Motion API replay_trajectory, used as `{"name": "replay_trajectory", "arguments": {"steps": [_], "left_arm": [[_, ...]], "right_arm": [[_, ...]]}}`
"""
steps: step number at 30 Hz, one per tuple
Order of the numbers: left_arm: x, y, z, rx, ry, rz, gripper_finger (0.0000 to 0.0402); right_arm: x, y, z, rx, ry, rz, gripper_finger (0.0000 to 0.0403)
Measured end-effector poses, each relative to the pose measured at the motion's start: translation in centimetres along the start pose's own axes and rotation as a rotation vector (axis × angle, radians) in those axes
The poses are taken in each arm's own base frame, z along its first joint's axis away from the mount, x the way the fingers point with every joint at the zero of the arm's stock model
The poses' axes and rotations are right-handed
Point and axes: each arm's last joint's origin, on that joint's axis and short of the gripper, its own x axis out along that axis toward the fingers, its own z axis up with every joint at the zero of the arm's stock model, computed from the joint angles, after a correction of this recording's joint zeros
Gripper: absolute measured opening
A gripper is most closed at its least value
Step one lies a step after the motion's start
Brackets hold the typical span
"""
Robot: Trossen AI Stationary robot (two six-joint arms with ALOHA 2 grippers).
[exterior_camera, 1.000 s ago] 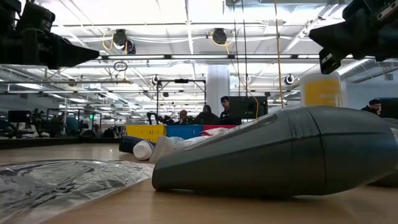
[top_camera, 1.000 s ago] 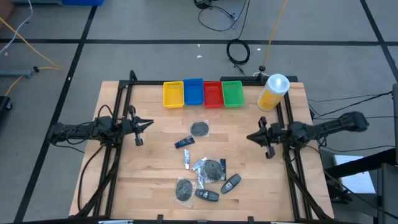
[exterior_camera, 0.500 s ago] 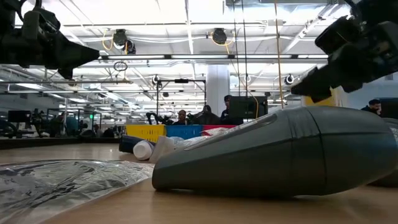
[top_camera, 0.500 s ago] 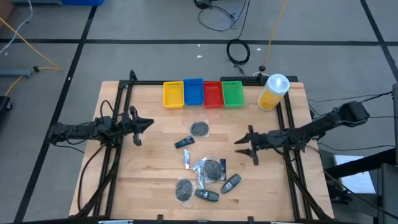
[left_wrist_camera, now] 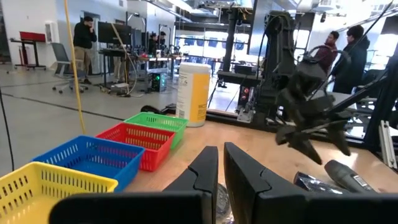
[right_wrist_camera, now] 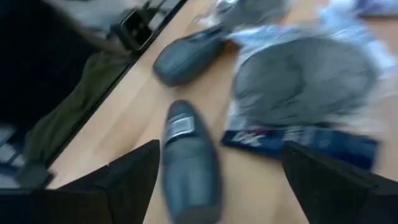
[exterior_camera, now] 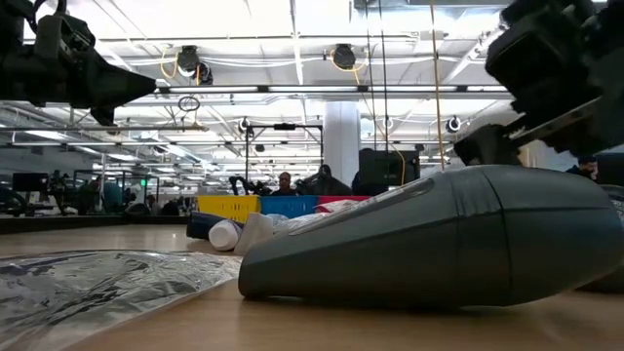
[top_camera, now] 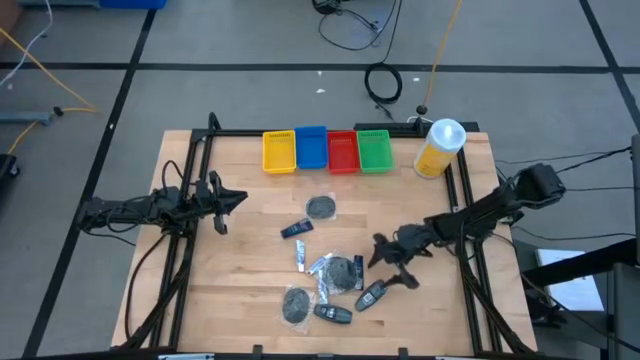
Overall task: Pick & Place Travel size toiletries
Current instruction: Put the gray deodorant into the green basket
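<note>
High view has the right gripper (top_camera: 392,266) reaching over the near-middle of the table (top_camera: 250,260), right above the pile of travel size toiletries (top_camera: 335,275). Its fingers are spread wide with nothing between them, which makes sense if it's lining up a grab and hasn't committed yet. Closest thing to it is a dark oblong bottle (top_camera: 372,294) lying flat, just beside the fingertips on the near side.

The right wrist view backs that up: the same dark bottle (right_wrist_camera: 188,163) sits on the wood between the two open fingers, with a wrapped grey disc (right_wrist_camera: 305,78) and another dark bottle (right_wrist_camera: 186,57) farther out. So my guess is that bottle is the target, and the wide spread is there to straddle it across its width.

The rest of the toiletries are scattered mid-table: a grey disc (top_camera: 320,207) up nearer the trays and another disc (top_camera: 297,303) at the near edge. The four coloured trays (top_camera: 327,150) sit in a row at the far edge, presumably the drop-off, and I can't see anything in them so far.

The left gripper (top_camera: 226,199) waits out at the left side, well apart from the pile, fingers nearly closed and holding nothing. The yellow bottle (top_camera: 438,148) stands upright in the far right corner.
</note>
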Motion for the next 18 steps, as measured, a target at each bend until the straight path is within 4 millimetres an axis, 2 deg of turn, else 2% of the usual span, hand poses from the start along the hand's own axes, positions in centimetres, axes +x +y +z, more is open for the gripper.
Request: {"name": "replay_trajectory", "arguments": {"steps": [3,6,14,18], "left_arm": [[0.0,0.0,0.0,-0.007,0.001,-0.001,0.0026],[0.0,0.0,0.0,-0.006,0.001,-0.002,0.0026],[0.1,0.0,-0.2,-0.012,0.014,-0.001,0.0026],[0.4,-0.1,-0.5,-0.05,0.045,0.003,0.0026]], "right_arm": [[0.6,1.5,-0.1,-0.048,0.029,0.024,0.0329],[1.2,2.1,-0.8,-0.105,0.063,-0.03,0.0328],[3.0,2.7,-2.7,-0.189,0.111,-0.129,0.0321],[3.4,2.7,-2.7,-0.193,0.081,-0.151,0.0294]]}}
